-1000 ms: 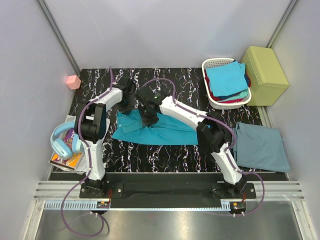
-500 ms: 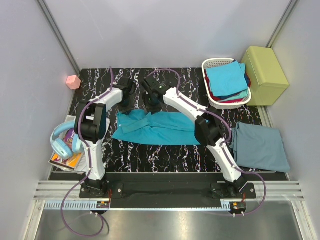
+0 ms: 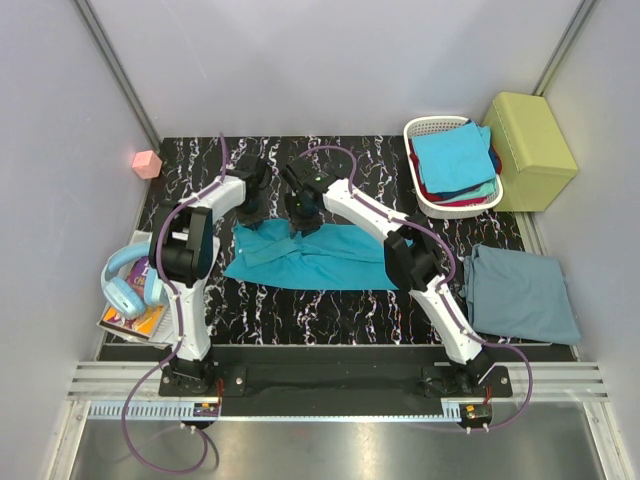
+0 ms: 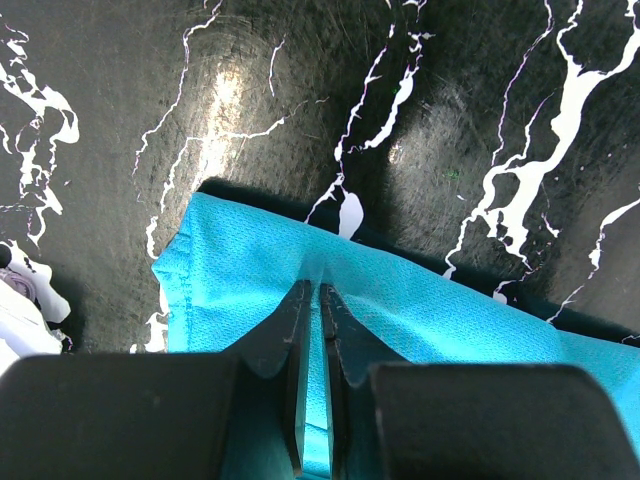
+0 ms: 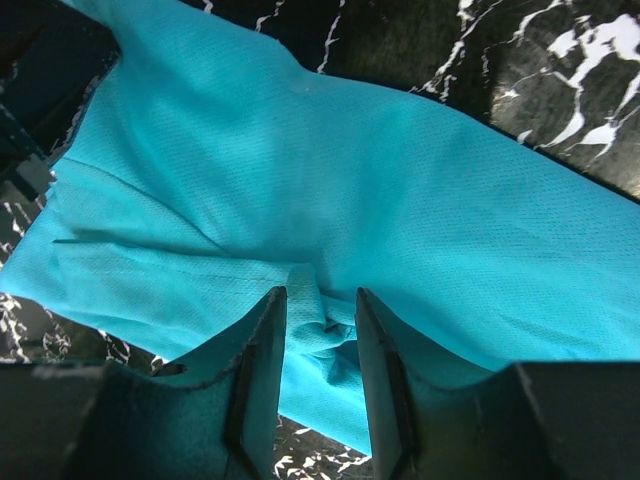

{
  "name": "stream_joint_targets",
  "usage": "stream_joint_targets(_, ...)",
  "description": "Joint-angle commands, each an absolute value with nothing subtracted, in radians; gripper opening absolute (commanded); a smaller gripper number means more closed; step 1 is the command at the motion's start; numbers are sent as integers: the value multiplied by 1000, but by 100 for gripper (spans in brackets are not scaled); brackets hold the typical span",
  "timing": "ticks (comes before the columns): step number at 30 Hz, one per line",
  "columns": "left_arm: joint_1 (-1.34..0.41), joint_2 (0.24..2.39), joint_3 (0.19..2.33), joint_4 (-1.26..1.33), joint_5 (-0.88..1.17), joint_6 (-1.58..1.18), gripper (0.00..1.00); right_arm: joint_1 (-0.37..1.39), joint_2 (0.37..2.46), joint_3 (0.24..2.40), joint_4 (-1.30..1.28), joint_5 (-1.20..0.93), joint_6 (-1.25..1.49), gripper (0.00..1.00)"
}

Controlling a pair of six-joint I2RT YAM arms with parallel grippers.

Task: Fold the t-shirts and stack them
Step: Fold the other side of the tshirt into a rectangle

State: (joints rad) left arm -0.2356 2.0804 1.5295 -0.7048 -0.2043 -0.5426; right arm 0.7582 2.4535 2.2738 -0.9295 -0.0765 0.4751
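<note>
A large teal t-shirt (image 3: 330, 262) lies spread across the black marbled table (image 3: 400, 310). My left gripper (image 3: 250, 207) is at its far left corner, shut on a pinched ridge of the teal cloth (image 4: 450, 320); the fingertips (image 4: 298, 300) nearly touch. Just to its right, my right gripper (image 3: 300, 215) hangs over the shirt's far edge. Its jaws stand apart, and a loose bunched fold of the cloth (image 5: 322, 335) sits between them. A folded grey-blue t-shirt (image 3: 520, 292) rests at the right edge. Blue, red and teal t-shirts (image 3: 452, 158) are piled in the basket.
The white slatted basket (image 3: 428, 127) stands at the back right, beside a yellow-green padded box (image 3: 528, 137). A pink cube (image 3: 147, 163) sits at the back left. Blue headphones (image 3: 125, 280) lie on a book at the table's left side.
My right gripper has moved from the middle of the teal shirt back toward its far edge, and its jaws have widened. The shirt lies flatter. The left gripper has kept its hold.
</note>
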Motion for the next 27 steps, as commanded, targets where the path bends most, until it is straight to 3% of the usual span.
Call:
stream_joint_targets(1,-247,2095,1514,-712,-190,-545,12,762,2467,2313,-920,-129,479,41)
stream_joint_targets(8,-250,2100,1517,-715,-193,-543,12,762,2479,2299,-917,-164,485,39)
stream_joint_targets(12,-250,2098,1517,-713,-193,-543,12,764,2474,2284,-911,-164,489,33)
stream_joint_targets(15,-250,2098,1517,-713,-193,-545,12,764,2468,2276,-905,-156,489,21)
stream_joint_targets(18,-250,2098,1517,-715,-193,-543,12,762,2459,2279,-905,-146,491,1)
stream_joint_targets(27,-250,2100,1519,-715,-195,-545,12,799,2352,2192,-904,-68,474,0)
